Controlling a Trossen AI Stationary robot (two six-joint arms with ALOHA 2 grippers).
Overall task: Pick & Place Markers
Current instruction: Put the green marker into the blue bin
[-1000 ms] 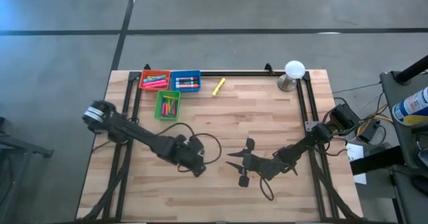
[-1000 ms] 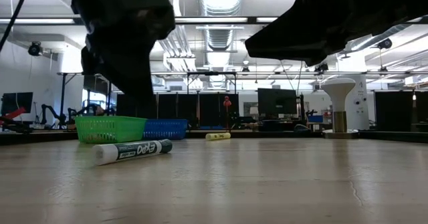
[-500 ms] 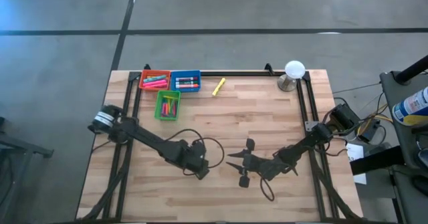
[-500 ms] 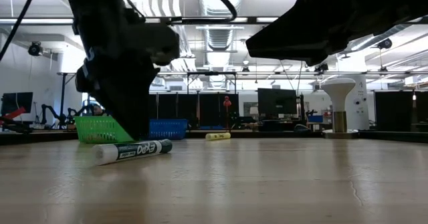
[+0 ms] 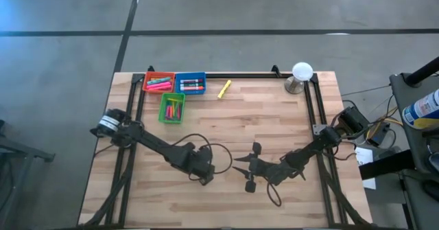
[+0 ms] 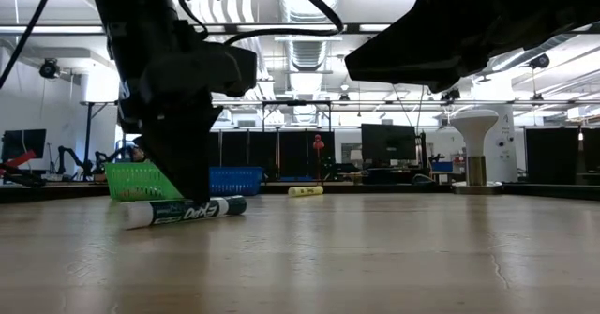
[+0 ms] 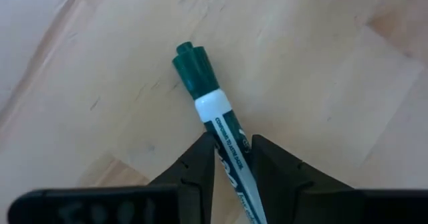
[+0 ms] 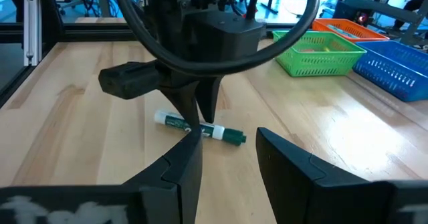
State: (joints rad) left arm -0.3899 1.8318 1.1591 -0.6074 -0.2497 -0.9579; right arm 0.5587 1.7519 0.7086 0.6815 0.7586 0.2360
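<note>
Most markers (image 5: 173,108) already sorted into red bin (image 5: 158,83), blue bin (image 5: 191,84), green bin (image 5: 171,108). Yellow marker (image 5: 224,88) loose near bins. Left end effector (image 7: 231,158) down, fingers astride green marker (image 7: 215,116), lying flat on worktop (image 5: 274,127), not lifted. Right end effector (image 8: 227,158) released, empty, waiting nearby.

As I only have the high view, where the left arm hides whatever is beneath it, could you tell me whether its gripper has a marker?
Observer: Its fingers stand on either side of a green marker; the left gripper is open.
Operator: Is it lifted?
Observer: No, the low view shows it lying flat on the table.
Operator: And the right gripper?
Observer: The right gripper is open and empty, facing that marker.
</note>
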